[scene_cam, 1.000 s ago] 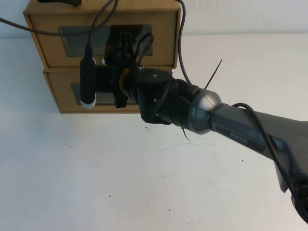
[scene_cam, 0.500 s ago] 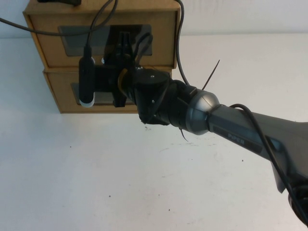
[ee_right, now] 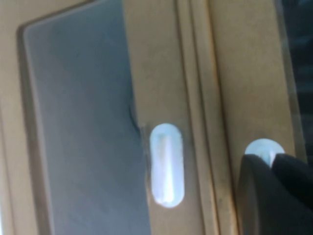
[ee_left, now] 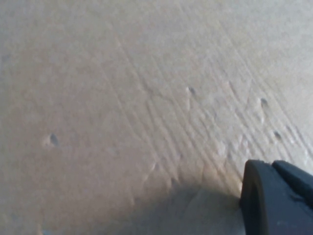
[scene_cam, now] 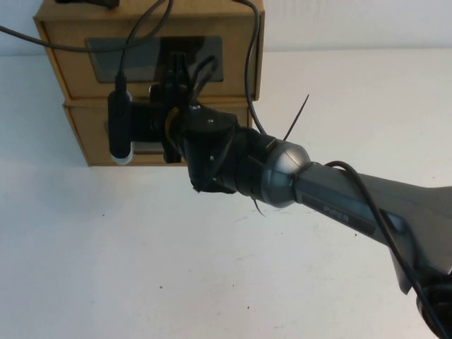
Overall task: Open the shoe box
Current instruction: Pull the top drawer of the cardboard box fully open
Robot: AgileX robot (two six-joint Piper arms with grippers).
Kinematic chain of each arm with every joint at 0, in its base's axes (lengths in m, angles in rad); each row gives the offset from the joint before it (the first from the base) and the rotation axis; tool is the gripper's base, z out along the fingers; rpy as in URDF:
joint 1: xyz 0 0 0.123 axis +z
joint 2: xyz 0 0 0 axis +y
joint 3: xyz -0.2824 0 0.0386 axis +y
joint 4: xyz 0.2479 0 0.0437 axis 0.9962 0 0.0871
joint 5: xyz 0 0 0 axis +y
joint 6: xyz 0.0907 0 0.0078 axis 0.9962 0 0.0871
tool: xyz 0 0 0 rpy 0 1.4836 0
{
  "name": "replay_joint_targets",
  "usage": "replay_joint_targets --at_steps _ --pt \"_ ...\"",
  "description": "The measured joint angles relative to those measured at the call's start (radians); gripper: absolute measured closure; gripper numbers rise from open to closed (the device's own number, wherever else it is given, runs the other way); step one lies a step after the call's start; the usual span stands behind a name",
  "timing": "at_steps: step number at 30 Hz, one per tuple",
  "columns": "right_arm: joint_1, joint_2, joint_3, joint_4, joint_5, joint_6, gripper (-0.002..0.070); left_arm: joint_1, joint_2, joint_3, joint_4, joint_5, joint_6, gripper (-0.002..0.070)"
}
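Leftward along the boxes [scene_cam: 67, 70] your right arm has shifted, and with the right gripper [ee_right: 274, 161] pinched nearly closed at a white tab [ee_right: 264, 146], hold unconfirmed, and the left gripper [ee_left: 274, 171] against cardboard, both stacked boxes at the far left of the table [scene_cam: 176, 268] remain unopened.

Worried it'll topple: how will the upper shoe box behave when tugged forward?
Cardboard, so probably light: upper shoe box may slide forward off the lower box. Left gripper on its top likely steadies it. Right gripper at its white tab; tab may flex.
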Motion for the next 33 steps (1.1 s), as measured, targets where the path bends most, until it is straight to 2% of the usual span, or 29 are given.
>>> replay_joint_targets --at_steps 5,9,16,26,33 --pt "0.014 -0.013 0.0 0.129 0.04 -0.133 0.0665 0.0 0.0 0.0 -0.002 0.0 0.0 0.068" --pt "0.014 -0.026 0.0 0.192 0.059 -0.173 0.0666 0.0 0.0 0.0 -0.008 0.008 0.0 0.068" --pt "0.014 -0.058 0.033 0.221 0.067 -0.183 0.0669 0.0 0.0 0.0 -0.02 0.019 0.0 0.068" --pt "0.026 -0.176 0.22 0.266 0.092 -0.181 0.0687 0.0 0.0 0.0 -0.025 0.022 0.0 0.068" --pt "0.026 -0.219 0.258 0.251 0.047 -0.117 0.0687 0.0 0.0 0.0 -0.025 0.022 0.0 0.068"
